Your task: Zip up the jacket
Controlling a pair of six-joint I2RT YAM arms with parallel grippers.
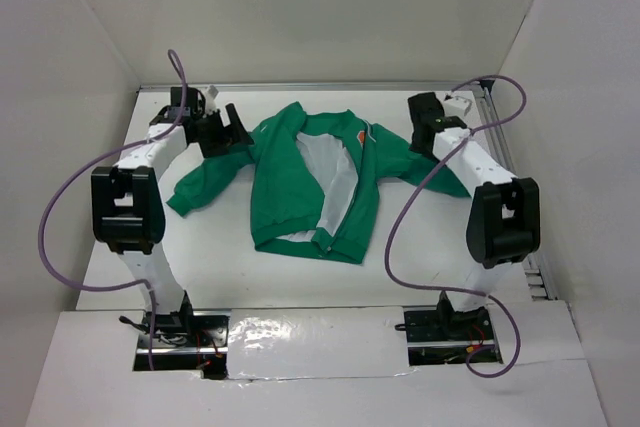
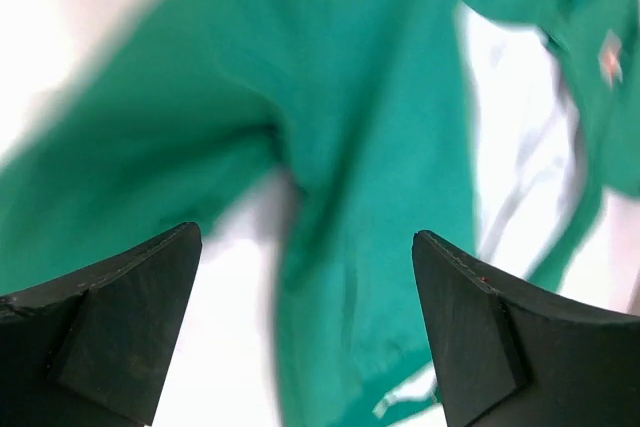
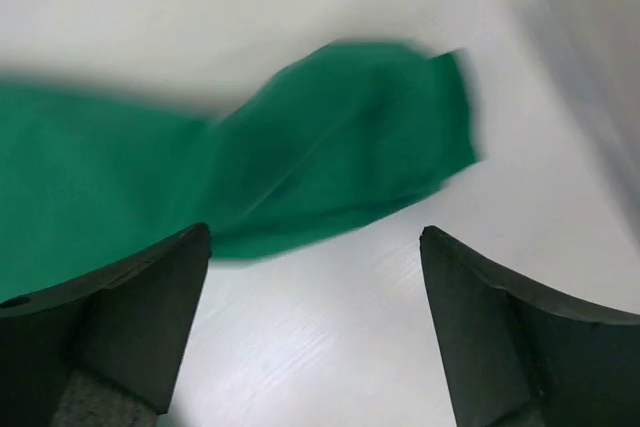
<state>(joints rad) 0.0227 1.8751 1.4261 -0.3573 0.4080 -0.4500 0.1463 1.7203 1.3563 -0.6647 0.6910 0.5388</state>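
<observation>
On the table — jacket, front open

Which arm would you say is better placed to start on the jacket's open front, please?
Probably left: the left end effector, open, looks over the jacket's front panel and hem; the right end effector faces only a sleeve end.
</observation>
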